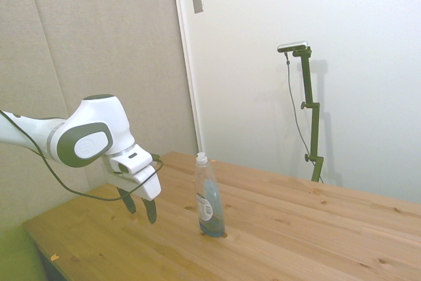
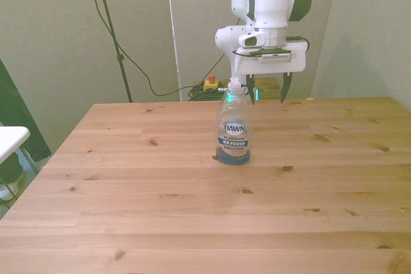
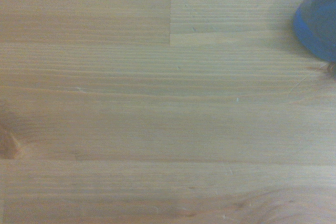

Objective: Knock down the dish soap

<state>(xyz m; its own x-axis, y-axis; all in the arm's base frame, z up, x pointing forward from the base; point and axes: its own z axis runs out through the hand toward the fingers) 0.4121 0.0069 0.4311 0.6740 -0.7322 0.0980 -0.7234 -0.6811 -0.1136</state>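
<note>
The dish soap [image 1: 210,201] stands upright on the bench [image 1: 316,228]. The end effector [image 1: 140,209] hovers near it, not touching, fingers spread open and empty.

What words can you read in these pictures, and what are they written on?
"DAWN": on the label of the dish soap, front view.
"PLATINUM": just under it, small but readable.
"4X POWER": on the line below, only roughly readable.
Side view: the label shows print too small to read.
Wrist view: only the bottle's blue base and the table; no words.
The gripper shows no readable marks.
</note>
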